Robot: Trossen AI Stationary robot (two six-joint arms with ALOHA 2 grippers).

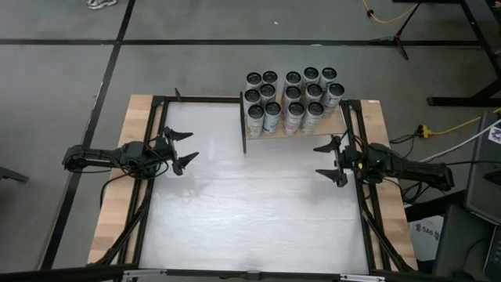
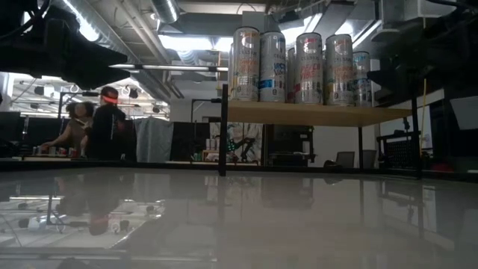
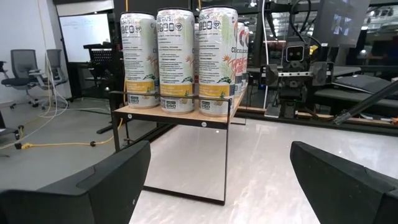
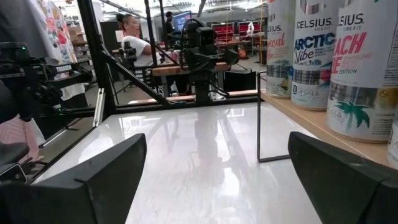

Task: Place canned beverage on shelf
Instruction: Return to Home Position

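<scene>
Several tall beverage cans [image 1: 291, 98] stand upright on the shelf [image 1: 333, 125], a pale wood board on black posts at the table's far edge. The cans also show in the low view [image 2: 295, 67], the left wrist view [image 3: 177, 59] and the right wrist view [image 4: 323, 53]. My left gripper [image 1: 182, 148] is open and empty over the table's left side. My right gripper [image 1: 328, 161] is open and empty over the table's right side, just near of the shelf. No can lies on the white tabletop.
The shelf's black posts [image 1: 243, 125] stand on the white tabletop [image 1: 250, 211]. Black frame rails [image 1: 149, 188] run along the table's left and right sides. People [image 2: 101, 131] stand in the room beyond the table.
</scene>
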